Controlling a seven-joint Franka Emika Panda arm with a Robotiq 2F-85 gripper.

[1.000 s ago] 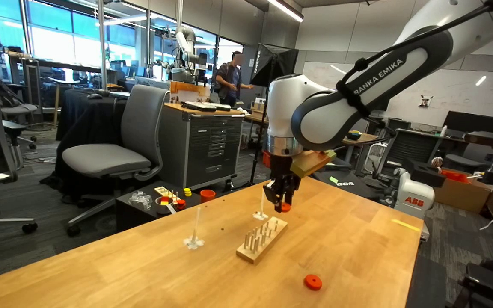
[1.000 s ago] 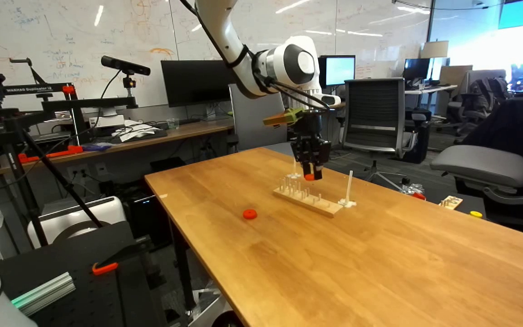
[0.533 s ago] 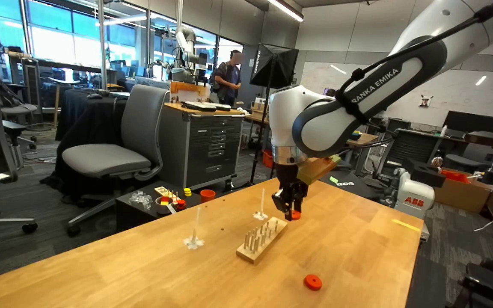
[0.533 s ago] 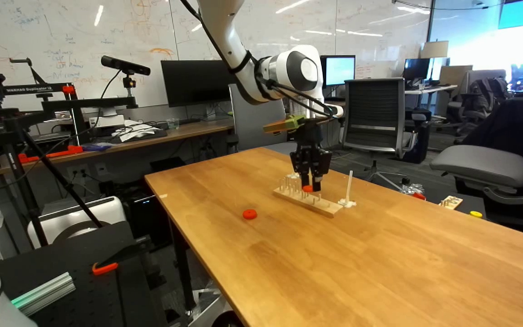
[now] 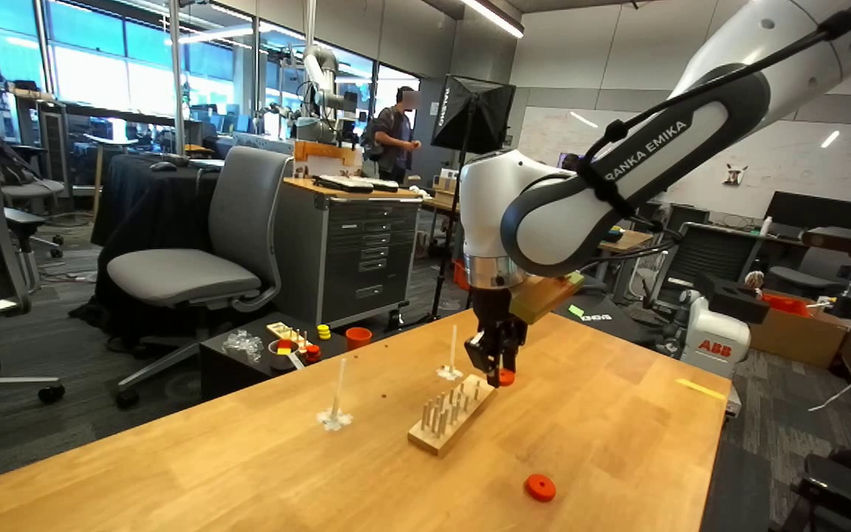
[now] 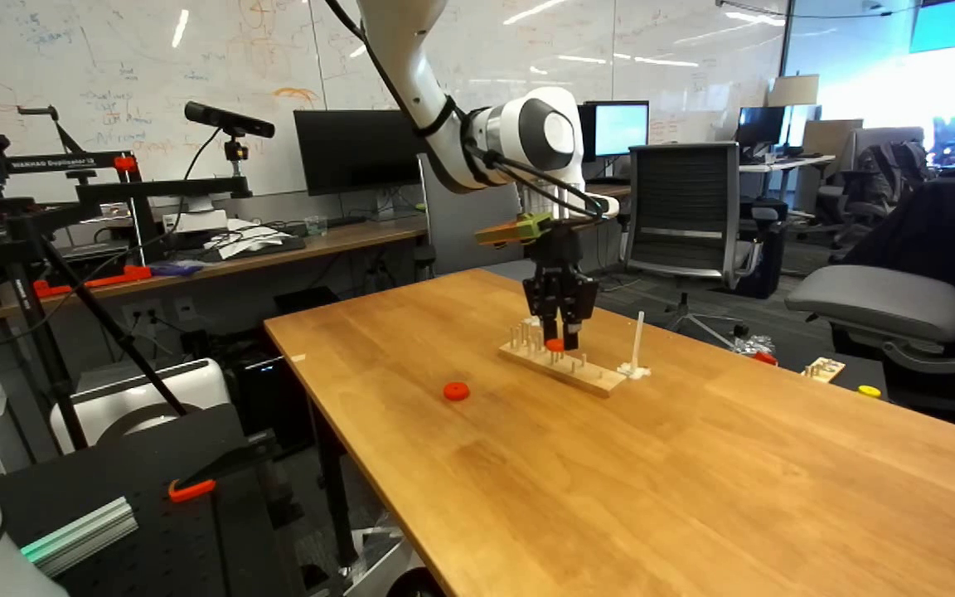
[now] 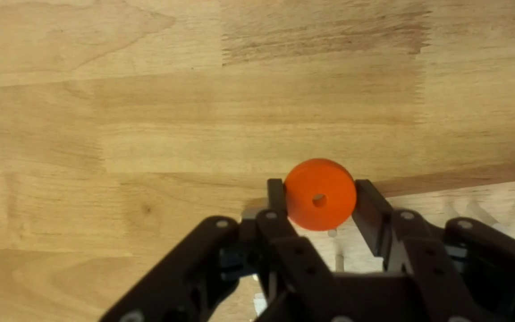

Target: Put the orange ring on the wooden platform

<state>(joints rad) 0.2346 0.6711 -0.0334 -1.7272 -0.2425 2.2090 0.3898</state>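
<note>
Honey-coloured wooden table (image 5: 248, 458). Nearest, a red ring (image 5: 535, 489) lies apart from a pegged wooden board (image 6: 564, 371). Hanging near one end of that board, the gripper (image 7: 321, 196) pinches the orange ring (image 7: 322, 179) between two fingertips (image 7: 276, 194); whether it is over the board or just outside its edge is unclear. Lowered out of line, it might strike that edge or the pegs (image 5: 442, 423) and twist loose. The orange ring looks smooth and thick, with a small round hole. Beyond the board stand two thin pale rods (image 5: 338, 388).
</note>
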